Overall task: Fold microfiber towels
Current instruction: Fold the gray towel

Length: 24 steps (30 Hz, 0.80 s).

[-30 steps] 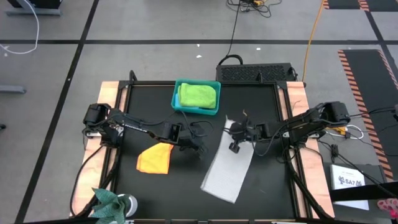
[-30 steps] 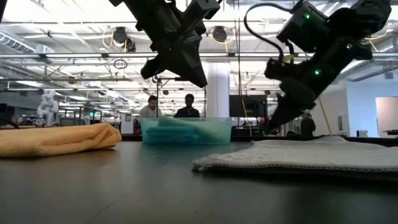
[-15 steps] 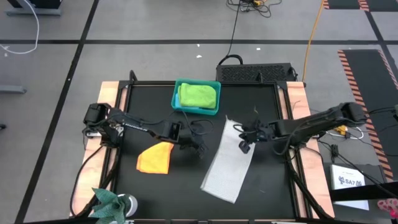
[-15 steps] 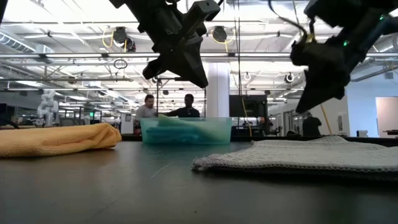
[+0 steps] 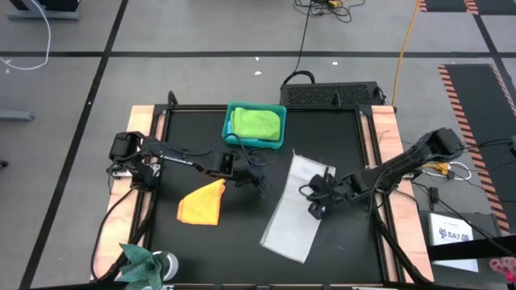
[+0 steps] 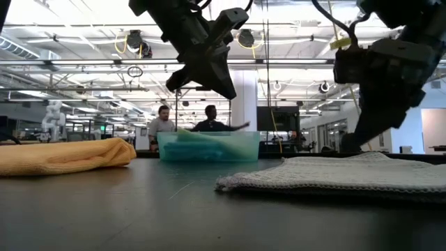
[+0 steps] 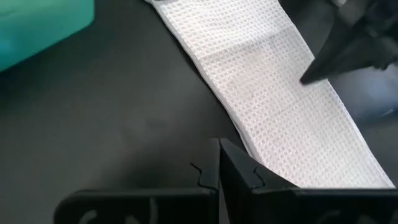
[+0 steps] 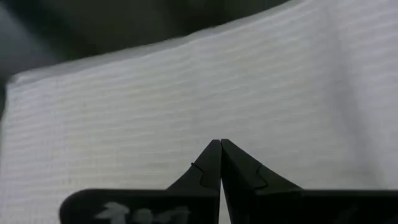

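Note:
A light grey towel (image 5: pixel 297 205), folded into a long strip, lies flat on the black table, running from far to near. My right gripper (image 5: pixel 313 209) is shut and points down over the strip's middle (image 8: pixel 186 93). My left gripper (image 5: pixel 258 180) is shut too and hangs in the air (image 6: pixel 224 89) over bare table, left of the strip's far half. An orange-yellow towel (image 5: pixel 201 204) lies folded at the left. At the far edge a lime green towel (image 5: pixel 258 122) rests in the teal bin (image 5: pixel 229 133). My right gripper has its shut fingertips (image 8: pixel 221 144) just over the grey towel's top face, near the middle of the strip, slanting down from the table's right. Whether they touch the cloth I cannot tell. The towel lies flat.
Bare black table lies between the two folded towels and along the near edge. A crumpled green cloth lies at the near left corner. Wooden side rails (image 5: pixel 387 129) border the table. People stand far behind the bin (image 6: pixel 188 125).
My right gripper has travelled from the grey strip's far end toward the table's near edge along the strip, rolling its wrist, and has stayed shut. My left gripper has drifted slightly toward the far edge. The towels have kept their places.

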{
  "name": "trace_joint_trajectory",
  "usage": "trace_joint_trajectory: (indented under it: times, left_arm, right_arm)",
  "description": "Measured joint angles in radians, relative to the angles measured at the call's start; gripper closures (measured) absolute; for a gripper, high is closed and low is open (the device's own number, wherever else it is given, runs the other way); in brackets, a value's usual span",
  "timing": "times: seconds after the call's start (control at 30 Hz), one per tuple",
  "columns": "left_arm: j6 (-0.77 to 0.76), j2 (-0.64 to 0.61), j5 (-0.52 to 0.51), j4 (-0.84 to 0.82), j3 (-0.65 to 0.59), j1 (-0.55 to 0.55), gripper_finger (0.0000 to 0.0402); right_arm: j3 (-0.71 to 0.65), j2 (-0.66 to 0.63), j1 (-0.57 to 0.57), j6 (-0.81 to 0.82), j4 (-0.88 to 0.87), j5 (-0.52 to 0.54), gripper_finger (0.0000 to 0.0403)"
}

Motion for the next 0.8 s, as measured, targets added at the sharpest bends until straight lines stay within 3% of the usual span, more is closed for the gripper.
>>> trace_joint_trajectory:
  times: [0.2,0.37,0.57,0.8]
  left_arm:
    - [0.006,0.0,0.019,0.014,0.0,0.003,0.0389]
    - [0.005,0.0,0.028,0.019,0.0,0.002,0.0387]
    - [0.002,0.0,0.029,0.019,0.0,-0.001,0.0395]
    - [0.002,0.0,0.029,0.019,0.0,-0.001,0.0385]
  right_arm:
    - [0.0,0.155,0.036,0.011,0.166,-0.09,0.0403]
    - [0.005,0.243,0.07,0.043,0.209,-0.099,0.0403]
    - [0.004,0.245,0.116,0.035,0.193,-0.125,0.0403]
    - [0.003,0.244,0.149,-0.087,0.095,-0.255,0.0403]
